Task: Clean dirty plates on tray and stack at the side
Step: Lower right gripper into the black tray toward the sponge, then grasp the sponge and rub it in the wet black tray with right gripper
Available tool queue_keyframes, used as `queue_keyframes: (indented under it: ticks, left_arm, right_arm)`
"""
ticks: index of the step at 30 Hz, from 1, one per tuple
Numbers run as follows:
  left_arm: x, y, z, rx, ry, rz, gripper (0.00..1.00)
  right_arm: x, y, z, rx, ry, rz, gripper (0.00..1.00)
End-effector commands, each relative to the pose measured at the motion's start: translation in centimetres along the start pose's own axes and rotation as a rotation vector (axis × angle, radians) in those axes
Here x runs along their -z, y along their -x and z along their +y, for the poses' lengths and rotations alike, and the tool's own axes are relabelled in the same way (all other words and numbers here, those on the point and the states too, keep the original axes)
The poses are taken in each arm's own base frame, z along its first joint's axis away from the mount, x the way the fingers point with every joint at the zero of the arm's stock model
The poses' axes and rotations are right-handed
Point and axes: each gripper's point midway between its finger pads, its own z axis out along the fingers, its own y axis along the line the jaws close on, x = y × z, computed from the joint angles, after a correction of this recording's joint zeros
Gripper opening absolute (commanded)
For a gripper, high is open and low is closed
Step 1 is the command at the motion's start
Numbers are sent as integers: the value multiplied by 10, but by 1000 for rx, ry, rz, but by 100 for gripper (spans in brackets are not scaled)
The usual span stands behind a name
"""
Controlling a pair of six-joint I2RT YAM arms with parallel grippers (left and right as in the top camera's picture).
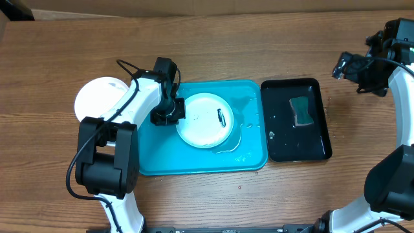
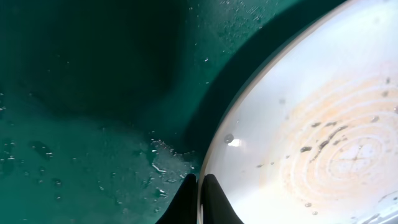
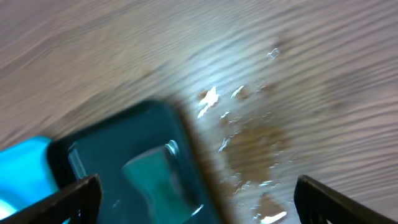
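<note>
The left gripper (image 2: 200,198) was clamped on the rim of the white plate (image 2: 311,143). The plate lay just ahead of it on the wet turquoise tray (image 2: 93,93), showing dark specks and brownish rings. The right gripper (image 3: 199,202) stood wide, holding nothing.

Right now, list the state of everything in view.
White round plastic plate: on tray, smeared, rim gripped.
Turquoise rectangular plastic tray: wet.
Left tool: shut on plate.
Right tool: open, empty.
Glossy black tray: wet, holds green sponge.
Other white plate: on table, beside tray.
</note>
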Motion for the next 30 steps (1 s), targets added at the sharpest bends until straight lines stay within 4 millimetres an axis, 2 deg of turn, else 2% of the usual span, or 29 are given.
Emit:
queue_keyframes:
  ticks: [1,2,5,7,10,14,17,19,23,27,30]
  left_arm:
    - [-4,-3,-6,45,-24,16,4]
    - [-4,-3,-6,44,-23,15,4]
    - [-4,-3,-6,44,-23,15,4]
    - [-4,-3,-6,44,-24,15,4]
    - [-4,-3,-6,44,-23,15,4]
    - [-4,-3,-6,44,-23,15,4]
    - [-4,-3,-7,43,-24,15,4]
    - [-4,-3,-7,43,-23,15,4]
    - [-4,-3,-6,38,-22,16,4]
    - [-4,-4,-6,35,-19,18,4]
    - [-4,-4,-6,35,-19,17,4]
  right_arm:
    - [8,-17,37,-18,220,79,100]
    - [10,-21,44,-22,262,97,100]
    - [13,-40,51,-31,283,179,80]
    - [12,-57,48,-18,221,240,66]
    - [8,-81,43,36,91,315,53]
    - [-2,-100,43,148,-59,348,53]
    - [-13,-105,41,228,-170,326,56]
    - [-23,-105,40,267,-215,303,61]
    - [-47,-107,42,293,-218,257,66]
    - [-70,-102,43,293,-197,187,66]
    - [-79,-102,44,296,-181,165,64]
